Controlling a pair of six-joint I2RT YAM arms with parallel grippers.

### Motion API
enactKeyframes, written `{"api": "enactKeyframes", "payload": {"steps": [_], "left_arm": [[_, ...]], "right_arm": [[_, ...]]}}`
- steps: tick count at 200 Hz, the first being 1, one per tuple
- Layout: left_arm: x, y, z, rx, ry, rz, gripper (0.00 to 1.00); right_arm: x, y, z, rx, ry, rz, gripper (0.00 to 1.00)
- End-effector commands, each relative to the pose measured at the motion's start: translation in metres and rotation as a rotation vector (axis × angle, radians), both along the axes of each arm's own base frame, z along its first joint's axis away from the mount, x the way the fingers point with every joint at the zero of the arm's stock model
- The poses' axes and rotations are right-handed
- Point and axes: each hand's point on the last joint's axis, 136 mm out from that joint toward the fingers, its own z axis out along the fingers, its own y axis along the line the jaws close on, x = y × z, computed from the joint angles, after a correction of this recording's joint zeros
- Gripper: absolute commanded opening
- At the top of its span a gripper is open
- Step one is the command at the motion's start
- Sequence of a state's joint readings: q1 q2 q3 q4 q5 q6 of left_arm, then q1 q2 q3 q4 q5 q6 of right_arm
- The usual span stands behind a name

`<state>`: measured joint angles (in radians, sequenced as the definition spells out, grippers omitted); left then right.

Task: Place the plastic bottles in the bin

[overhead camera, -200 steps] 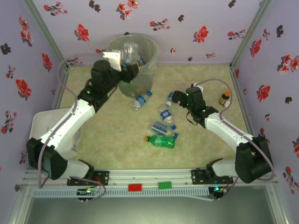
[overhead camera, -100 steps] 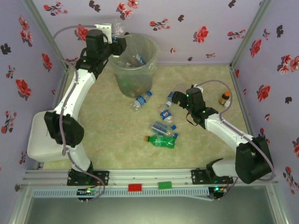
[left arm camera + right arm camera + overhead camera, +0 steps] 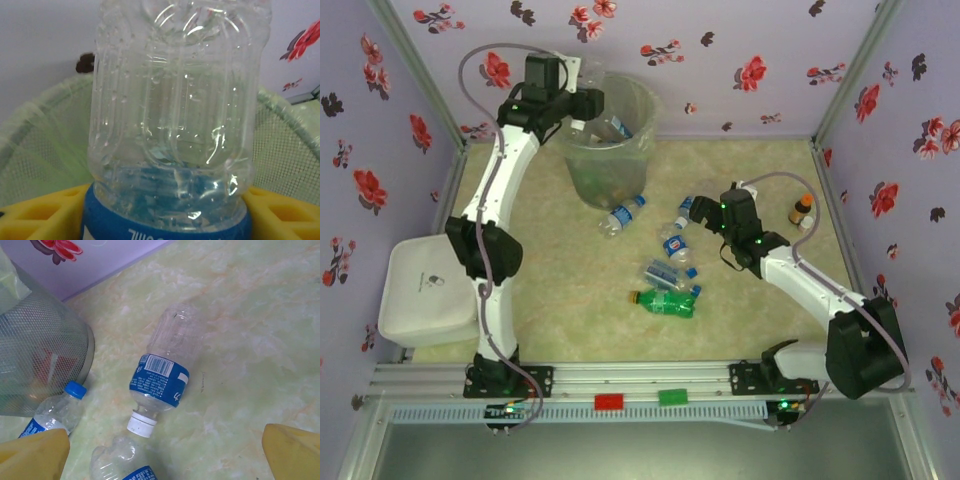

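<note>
Your left gripper (image 3: 588, 100) is letting go of a clear blue-labelled bottle (image 3: 175, 125), at the left rim of the bin (image 3: 605, 165), seemingly over the opening, though the top view is coarse. Your right gripper (image 3: 165, 455) hangs wide open above a white-capped bottle (image 3: 162, 370) lying on the tabletop (image 3: 250, 315). A blue-capped one (image 3: 52, 415) lies just beside the bin, a green one (image 3: 665, 300) nearer you.

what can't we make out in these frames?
Left wrist view: bottle cut off by top and bottom edges; it hides most of the bin interior.
Top view: bin contents too small and blurred behind its wall to count.
Right wrist view: lowest bottle cut by the bottom edge; a yellow finger covers part of the blue-capped bottle.
</note>
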<state>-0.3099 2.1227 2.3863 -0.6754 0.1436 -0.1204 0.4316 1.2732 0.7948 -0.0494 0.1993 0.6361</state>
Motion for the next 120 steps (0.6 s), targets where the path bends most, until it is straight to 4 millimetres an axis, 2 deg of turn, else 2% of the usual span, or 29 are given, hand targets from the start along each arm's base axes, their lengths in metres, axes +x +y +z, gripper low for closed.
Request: {"api": "enactKeyframes", "payload": {"steps": [1, 26, 71, 75, 95, 99, 106, 110, 117, 120], "left_arm": [[-0.007, -0.007, -0.001, 0.002, 0.029, -0.033, 0.73], [-0.012, -0.011, 0.012, -0.018, 0.003, -0.036, 0.91], [-0.034, -0.011, 0.065, -0.117, -0.130, -0.026, 1.00], [-0.039, -0.009, 0.075, -0.132, -0.160, -0.026, 1.00], [-0.064, -0.001, 0.095, -0.214, -0.253, -0.016, 1.00], [-0.068, 0.000, 0.092, -0.226, -0.259, -0.012, 1.00], [-0.078, 0.005, 0.104, -0.265, -0.317, -0.006, 1.00], [-0.084, 0.008, 0.101, -0.279, -0.330, 0.003, 1.00], [-0.094, 0.014, 0.108, -0.311, -0.375, 0.017, 1.00], [-0.097, 0.017, 0.103, -0.319, -0.380, 0.025, 1.00]], "right_arm": [[-0.003, -0.011, 0.003, -0.028, -0.008, -0.030, 1.00], [-0.003, -0.011, 0.003, -0.031, -0.007, -0.030, 1.00], [0.001, -0.007, -0.005, -0.032, 0.011, -0.018, 1.00], [0.002, -0.006, -0.006, -0.031, 0.012, -0.018, 1.00], [0.006, -0.004, -0.011, -0.032, 0.020, -0.017, 1.00], [0.007, -0.004, -0.011, -0.033, 0.023, -0.017, 1.00], [0.009, -0.002, -0.013, -0.034, 0.028, -0.016, 1.00], [0.010, -0.001, -0.015, -0.035, 0.035, -0.014, 1.00], [0.012, 0.001, -0.017, -0.035, 0.044, -0.008, 1.00], [0.014, 0.001, -0.018, -0.035, 0.045, -0.008, 1.00]]}}
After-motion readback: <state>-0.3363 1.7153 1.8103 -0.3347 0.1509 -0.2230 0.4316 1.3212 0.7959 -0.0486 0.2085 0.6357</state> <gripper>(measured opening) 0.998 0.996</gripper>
